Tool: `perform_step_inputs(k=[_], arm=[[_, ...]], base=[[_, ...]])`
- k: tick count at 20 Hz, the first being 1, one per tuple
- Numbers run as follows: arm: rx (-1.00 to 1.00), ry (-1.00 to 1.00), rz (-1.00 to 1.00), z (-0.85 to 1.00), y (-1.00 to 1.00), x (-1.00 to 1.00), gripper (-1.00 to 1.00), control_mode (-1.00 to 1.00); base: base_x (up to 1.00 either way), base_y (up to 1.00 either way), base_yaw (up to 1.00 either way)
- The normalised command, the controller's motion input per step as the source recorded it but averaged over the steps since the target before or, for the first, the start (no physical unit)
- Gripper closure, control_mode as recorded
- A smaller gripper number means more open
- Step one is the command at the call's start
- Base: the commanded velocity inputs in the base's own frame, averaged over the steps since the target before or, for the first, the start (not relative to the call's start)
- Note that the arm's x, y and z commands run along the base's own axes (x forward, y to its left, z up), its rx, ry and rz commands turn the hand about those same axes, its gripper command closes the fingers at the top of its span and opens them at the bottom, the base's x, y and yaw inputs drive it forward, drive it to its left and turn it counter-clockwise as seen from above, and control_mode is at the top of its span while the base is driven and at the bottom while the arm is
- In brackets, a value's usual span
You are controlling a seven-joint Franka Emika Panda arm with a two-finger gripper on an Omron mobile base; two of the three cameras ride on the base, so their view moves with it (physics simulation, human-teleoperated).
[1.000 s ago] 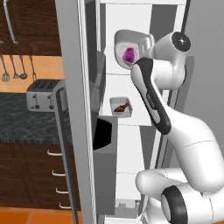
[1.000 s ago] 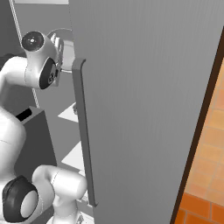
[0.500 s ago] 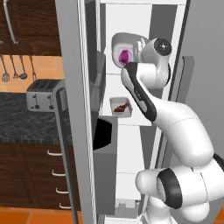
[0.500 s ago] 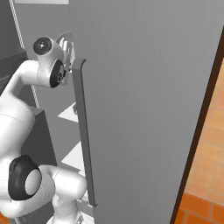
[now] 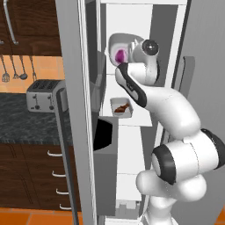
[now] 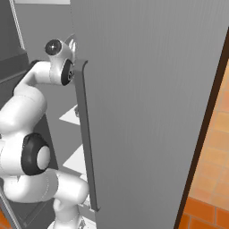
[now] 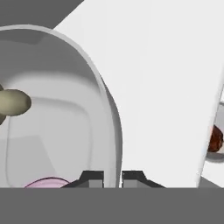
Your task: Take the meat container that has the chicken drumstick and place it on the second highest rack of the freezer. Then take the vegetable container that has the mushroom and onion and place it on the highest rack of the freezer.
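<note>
My gripper [image 7: 112, 178] is shut on the rim of the white vegetable container [image 7: 65, 109]. The container is tilted, and it holds the pale mushroom [image 7: 13, 102] and the purple onion [image 7: 46, 182]. In the left base view the vegetable container [image 5: 117, 44] with the onion [image 5: 119, 55] hangs inside the freezer [image 5: 132, 17], above a white shelf [image 5: 110, 78]. My hand [image 5: 147, 49] is just to its right. One shelf lower, the meat container [image 5: 121, 107] sits flat with the chicken drumstick [image 5: 124, 107] in it. The chicken drumstick [image 7: 215, 139] also peeks in at the right edge.
The open grey freezer door [image 6: 147, 89], with its long handle [image 6: 85, 134], stands close on my arm's right. A second grey door [image 5: 72, 110] stands on the left, with a toaster [image 5: 41, 94] on the dark counter beyond it. Orange floor tiles [image 6: 210, 179] lie to the right.
My hand has carried the vegetable container a little leftward, deeper into the freezer and somewhat lower. The grip has held and the meat container has stayed put.
</note>
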Motion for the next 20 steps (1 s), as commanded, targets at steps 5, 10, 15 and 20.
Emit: perform_step_inputs(k=[5,10,15,20], arm=[[0.0,0.0,-0.03,-0.02,0.0,0.61,-1.0,-1.0],[0.0,0.0,-0.01,0.0,-0.03,0.13,-1.0,-1.0],[0.0,-0.18,0.0,0.2,-0.09,-0.34,-1.0,-1.0],[0.0,-0.26,0.0,0.28,-0.15,-0.9,-1.0,-1.0]], base=[[0.0,0.0,0.0],[0.0,0.0,0.0],[0.0,0.0,0.0],[0.0,0.0,0.0]])
